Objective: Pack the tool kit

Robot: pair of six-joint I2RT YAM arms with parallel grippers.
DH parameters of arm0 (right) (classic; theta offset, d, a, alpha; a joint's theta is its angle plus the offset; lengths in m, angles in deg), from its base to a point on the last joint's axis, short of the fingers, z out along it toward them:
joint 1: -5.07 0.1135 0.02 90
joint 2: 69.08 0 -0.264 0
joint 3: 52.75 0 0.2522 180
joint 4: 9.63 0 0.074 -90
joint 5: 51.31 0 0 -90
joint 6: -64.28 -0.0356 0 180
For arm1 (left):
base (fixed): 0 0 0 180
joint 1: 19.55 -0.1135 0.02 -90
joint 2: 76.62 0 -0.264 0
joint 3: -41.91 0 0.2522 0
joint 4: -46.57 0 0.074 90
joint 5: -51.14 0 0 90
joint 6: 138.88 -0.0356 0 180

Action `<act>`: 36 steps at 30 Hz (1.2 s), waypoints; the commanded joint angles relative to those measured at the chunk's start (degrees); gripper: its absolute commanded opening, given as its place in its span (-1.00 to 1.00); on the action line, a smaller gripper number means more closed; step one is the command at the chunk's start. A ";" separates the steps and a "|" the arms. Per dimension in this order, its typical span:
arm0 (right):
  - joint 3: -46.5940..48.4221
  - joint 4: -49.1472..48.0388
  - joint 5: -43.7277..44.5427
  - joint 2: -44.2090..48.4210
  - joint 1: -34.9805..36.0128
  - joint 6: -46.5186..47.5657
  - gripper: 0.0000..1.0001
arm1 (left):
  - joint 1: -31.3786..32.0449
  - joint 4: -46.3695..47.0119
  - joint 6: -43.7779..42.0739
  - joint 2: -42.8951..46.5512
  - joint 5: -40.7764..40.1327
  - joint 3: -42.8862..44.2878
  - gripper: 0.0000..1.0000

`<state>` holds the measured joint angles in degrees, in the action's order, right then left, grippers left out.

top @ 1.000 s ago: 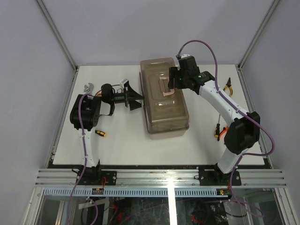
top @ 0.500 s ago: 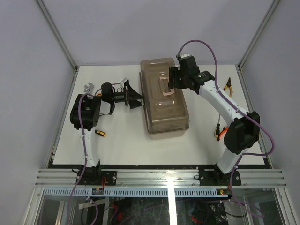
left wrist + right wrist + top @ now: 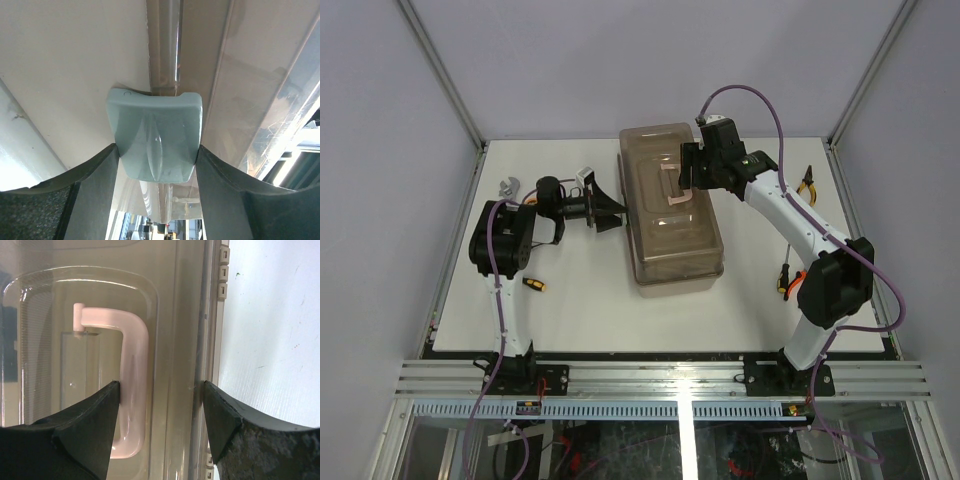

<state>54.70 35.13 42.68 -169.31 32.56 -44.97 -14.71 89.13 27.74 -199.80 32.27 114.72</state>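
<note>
box: brown see-through tool box [image 3: 674,232] sat mid tabletop [image 3: 590,315], lid down
box axis: long axis ran far to near, near end skewed slightly right; short ends faced the back wall and the arm bases
handle: pink handle [image 3: 134,390] lay flat on the lid, its bar running along the box's length
latch: pale grey latch [image 3: 154,131] on the box's left long side, facing the left arm
left gripper: left gripper [image 3: 617,210] lay level and pointed right at the box's side; fingers [image 3: 92,192] partly closed, the latch filling the gap between them
right gripper: right gripper [image 3: 686,180] pointed down over the far half of the lid; fingers [image 3: 235,437] partly closed, straddling the handle bar and the lid's right edge, gripping the lid
loose tools: wrench [image 3: 508,186] far left, pliers [image 3: 807,183] far right, screwdriver [image 3: 533,284] near left, all on the tabletop outside the box
change vs earlier: left gripper shifted slightly and its fingers closed in on the latch; box, right arm and right finger gap matched the earlier frames
</note>
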 commanded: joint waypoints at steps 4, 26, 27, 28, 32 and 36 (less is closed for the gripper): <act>-3.80 11.47 -6.50 -6.12 3.39 0.30 0.25 | 3.20 -5.26 -4.40 1.11 -5.72 0.44 -0.80; -4.02 11.18 -6.71 -6.47 3.45 0.37 0.25 | 3.42 -47.08 -30.04 6.23 -11.62 5.77 -1.00; -4.07 11.16 -6.74 -6.47 3.45 0.26 0.25 | 3.43 -47.57 -30.30 6.60 -11.67 5.78 -1.00; -4.18 11.18 -6.72 -6.47 3.47 0.25 0.25 | 3.54 -47.97 -30.42 6.78 -11.65 5.71 -1.00; -4.22 11.01 -6.89 -6.39 3.50 0.27 0.25 | 3.83 -48.04 -31.54 7.33 -11.14 5.73 -0.78; -4.26 11.39 -6.81 -6.05 3.45 0.26 0.25 | 4.35 -46.34 -31.50 5.71 -11.13 5.63 -0.22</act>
<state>54.85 35.26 42.66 -169.42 32.56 -44.99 -14.43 46.44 0.16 -190.68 27.51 121.30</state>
